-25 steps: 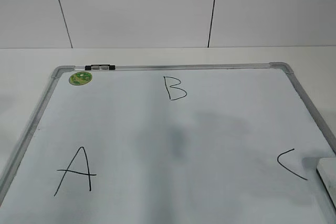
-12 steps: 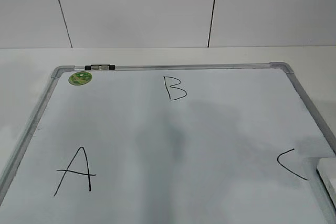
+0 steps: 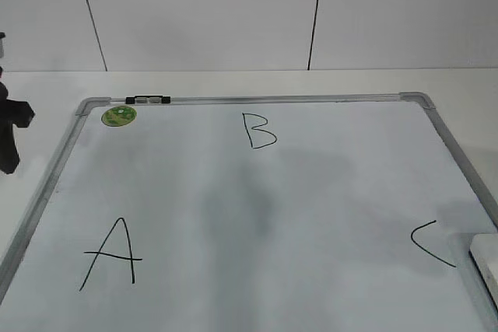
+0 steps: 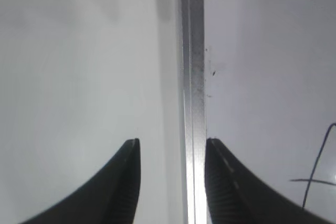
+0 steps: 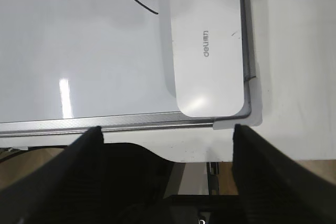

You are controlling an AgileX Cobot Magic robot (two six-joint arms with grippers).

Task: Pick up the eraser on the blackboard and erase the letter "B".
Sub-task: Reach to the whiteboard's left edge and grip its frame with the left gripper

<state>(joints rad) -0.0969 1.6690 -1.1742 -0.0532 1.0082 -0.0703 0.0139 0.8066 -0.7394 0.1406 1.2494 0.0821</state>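
Observation:
The blackboard (image 3: 311,192) is a pale whiteboard with a grey frame lying flat on the table. The black letter "B" (image 3: 259,131) is drawn near its far edge. The white eraser (image 3: 486,258) lies on the board's near right corner, cut off by the exterior view's edge; the right wrist view shows it whole (image 5: 207,43). My right gripper (image 5: 168,129) is open and empty, hovering short of the board's near edge, below the eraser. My left gripper (image 4: 172,142) is open and empty above the board's left frame (image 4: 192,77); its arm shows at the far left (image 3: 9,134).
A large black "A" (image 3: 111,254) is at the near left and a "C" (image 3: 432,242) at the near right, beside the eraser. A green round sticker (image 3: 119,115) and a black-and-white marker (image 3: 148,100) sit at the far left corner. A white wall stands behind.
The left arm has come into the exterior view at the far left edge. The shadow on the board has shifted slightly. The eraser and letters have not moved.

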